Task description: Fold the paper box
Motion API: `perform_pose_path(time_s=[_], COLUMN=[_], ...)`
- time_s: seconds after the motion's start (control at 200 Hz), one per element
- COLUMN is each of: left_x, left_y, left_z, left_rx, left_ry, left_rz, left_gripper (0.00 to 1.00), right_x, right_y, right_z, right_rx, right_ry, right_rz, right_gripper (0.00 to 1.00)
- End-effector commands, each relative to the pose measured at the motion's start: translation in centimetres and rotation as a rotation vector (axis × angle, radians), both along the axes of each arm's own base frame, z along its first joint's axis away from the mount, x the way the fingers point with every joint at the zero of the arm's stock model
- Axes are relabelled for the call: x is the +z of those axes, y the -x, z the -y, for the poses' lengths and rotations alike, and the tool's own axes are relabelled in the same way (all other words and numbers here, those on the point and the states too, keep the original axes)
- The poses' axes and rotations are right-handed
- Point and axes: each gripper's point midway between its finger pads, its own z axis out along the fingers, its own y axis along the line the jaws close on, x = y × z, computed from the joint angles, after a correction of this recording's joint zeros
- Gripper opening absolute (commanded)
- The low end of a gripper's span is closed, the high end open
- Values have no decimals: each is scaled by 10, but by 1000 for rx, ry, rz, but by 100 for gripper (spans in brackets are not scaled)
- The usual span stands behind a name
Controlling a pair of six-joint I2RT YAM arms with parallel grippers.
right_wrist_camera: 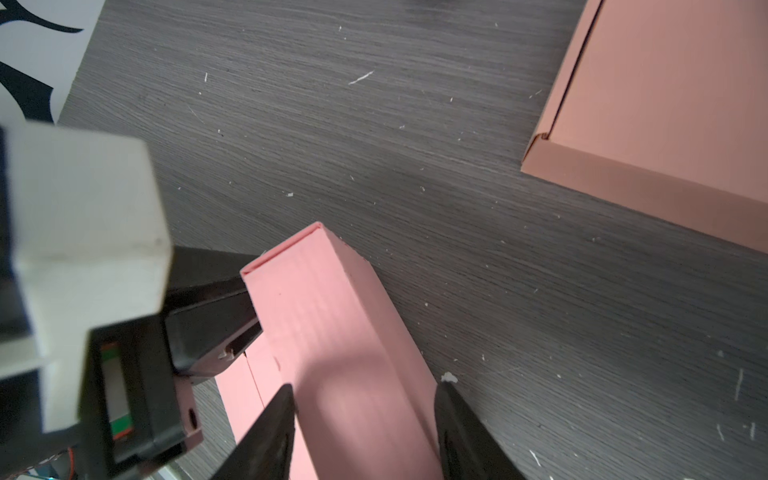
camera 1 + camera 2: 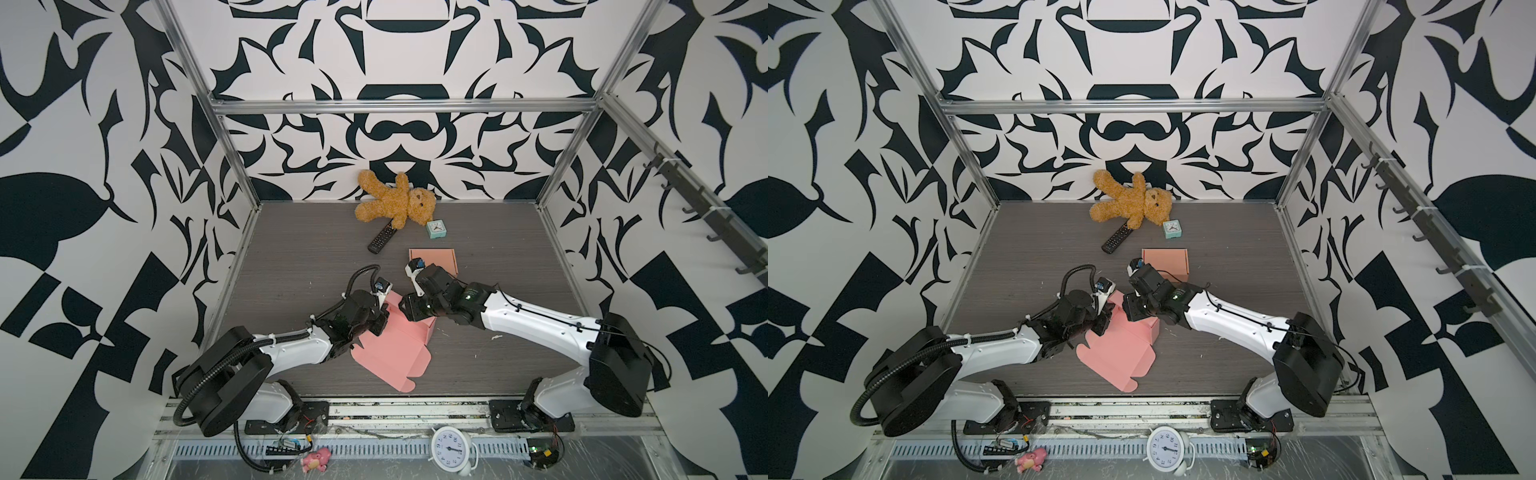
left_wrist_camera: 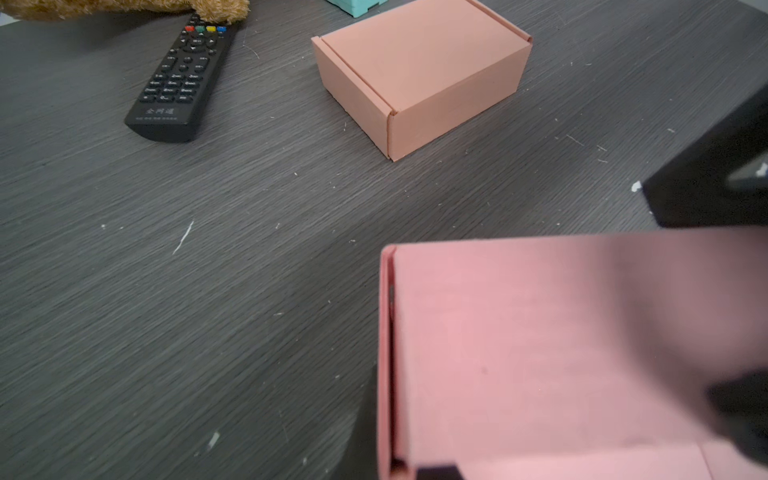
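The pink paper box lies partly folded at the table's middle, with a flat lid panel toward the front and one long side wall standing up. My right gripper straddles that raised wall, one finger on each side, part open. My left gripper is shut at the box's left end, its black fingers resting against the end of the raised wall. In the left wrist view the pink wall hides all of that gripper but one dark fingertip.
A finished peach box sits just behind the grippers. Further back lie a black remote, a brown teddy bear and a small teal clock. A white alarm clock and a pink toy rest on the front rail.
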Motion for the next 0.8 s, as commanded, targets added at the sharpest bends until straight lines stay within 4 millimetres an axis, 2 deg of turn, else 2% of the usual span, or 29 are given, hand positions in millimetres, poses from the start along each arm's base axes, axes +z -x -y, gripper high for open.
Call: perform_pose_path(time_s=[0.0,0.255,0.445,0.585,0.795], left_x=[7,-5,-6,-6,-8], left_y=[-3,-8,-11,-11,-6], left_z=[9,8,1,-1,0], left_rx=[-6,28,74,78,59], left_ry=[1,-14,-9,-12,3], left_rz=[58,53,68,73,56], left_gripper=[7,8,9,9,18], right_x=[-1,-12,-21,-29,-19], right_y=[-1,4,11,10,7], right_z=[-2,0,2,16,25], right_rx=[-13,-9,-9,-40,-60], right_ry=[-24,-20,-24,52,95], right_rz=[-4,-28,-58,-50,-10], right_gripper=[54,54,53,52,54])
